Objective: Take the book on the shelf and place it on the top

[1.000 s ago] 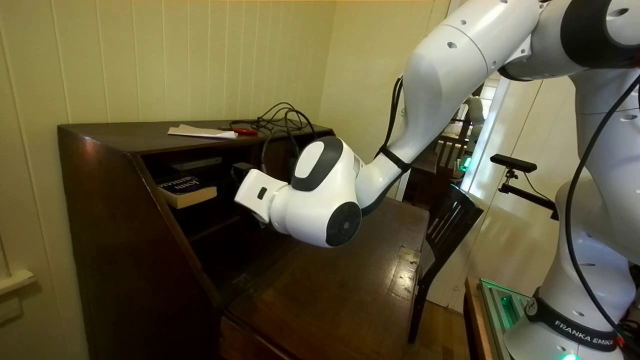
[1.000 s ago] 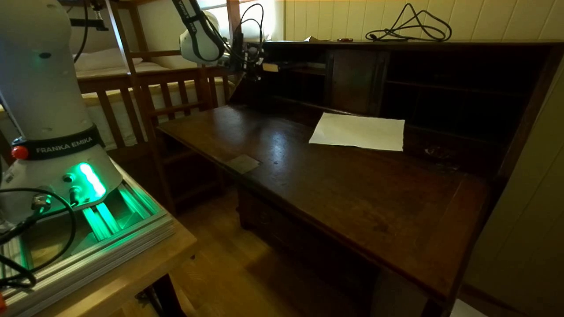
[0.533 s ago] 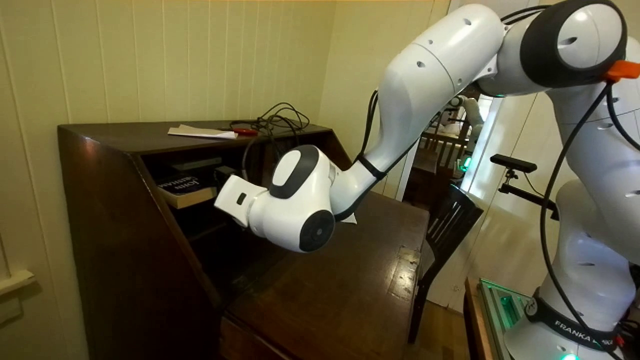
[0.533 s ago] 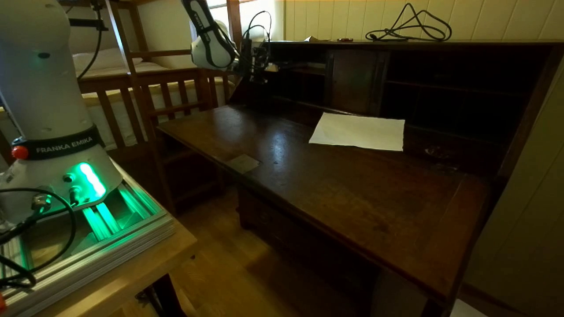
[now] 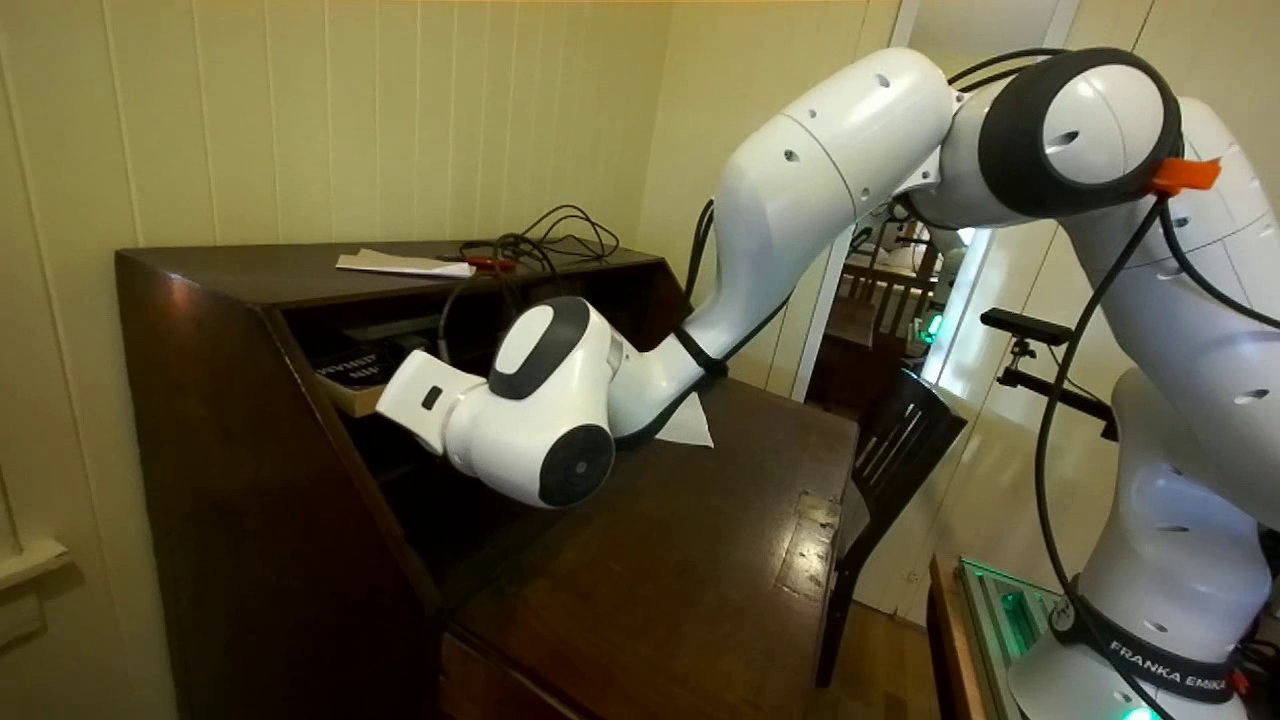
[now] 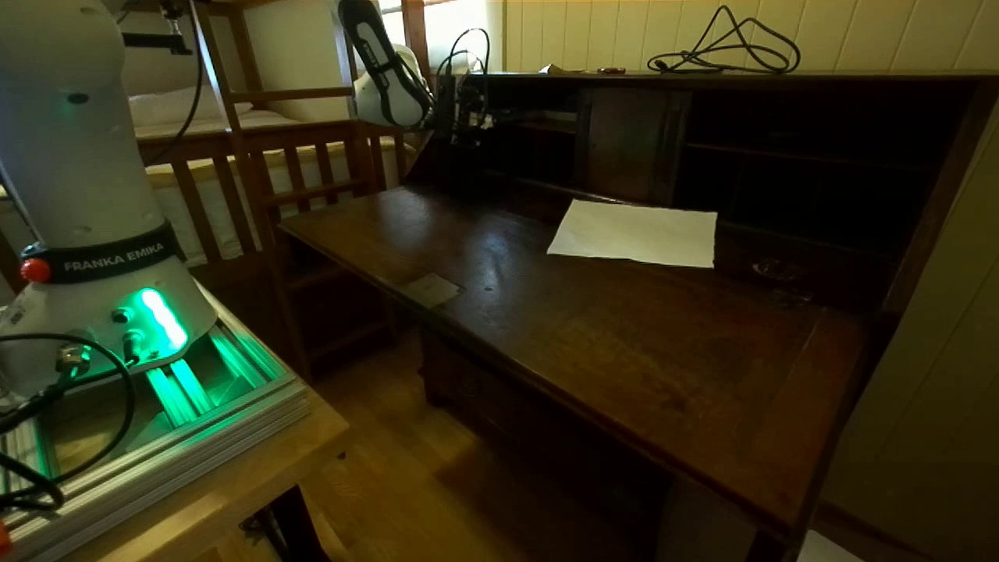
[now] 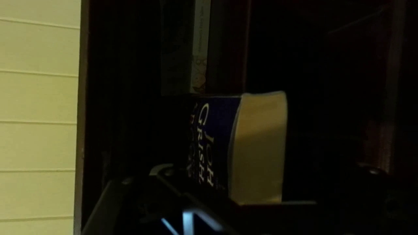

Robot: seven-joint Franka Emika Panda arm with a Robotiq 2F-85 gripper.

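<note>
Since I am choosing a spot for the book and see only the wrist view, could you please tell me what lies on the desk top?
Observer: In an exterior view, white paper lies on the top.
Operator: Thank you; is anything next to it?
Observer: Yes, a small red object lies close by its end.
Operator: And what is farther along, please?
Observer: In an exterior view, a looped dark cable rests there, past the small red object.
</note>
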